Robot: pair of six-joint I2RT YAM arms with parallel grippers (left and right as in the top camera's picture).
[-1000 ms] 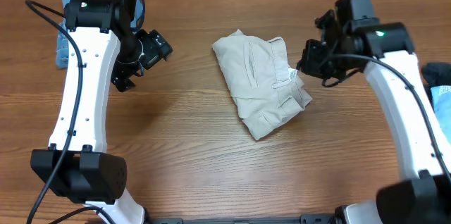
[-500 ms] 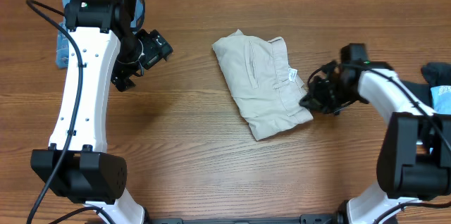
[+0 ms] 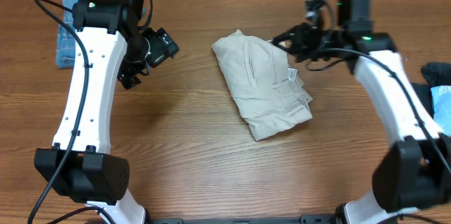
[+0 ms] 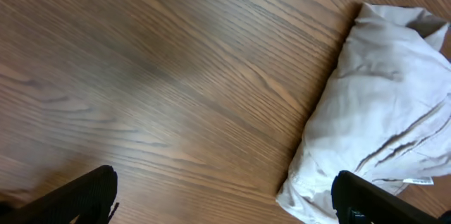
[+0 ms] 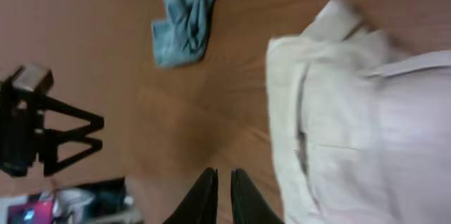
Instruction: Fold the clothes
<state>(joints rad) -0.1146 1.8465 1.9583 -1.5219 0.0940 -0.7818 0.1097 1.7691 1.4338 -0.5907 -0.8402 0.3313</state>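
Observation:
The cream-beige shorts (image 3: pixel 262 83) lie folded into a bundle in the middle of the table. They also show in the left wrist view (image 4: pixel 380 90) and the right wrist view (image 5: pixel 352 125). My left gripper (image 3: pixel 158 46) hovers left of the shorts, open wide and empty (image 4: pixel 222 203). My right gripper (image 3: pixel 282 41) is raised by the shorts' far right corner, its fingers nearly together with nothing between them (image 5: pixel 224 196). A blue denim piece (image 3: pixel 67 34) lies at the far left, partly hidden by the left arm.
A dark charcoal piece (image 3: pixel 437 75) and a light blue piece (image 3: pixel 442 101) sit at the right edge. The blue cloth also shows in the right wrist view (image 5: pixel 187 16), with my black left gripper over the table.
My right arm dropped to the shorts' right side, then swung up to their far right corner. The shorts' right edge shifted slightly. My left arm moved slightly right.

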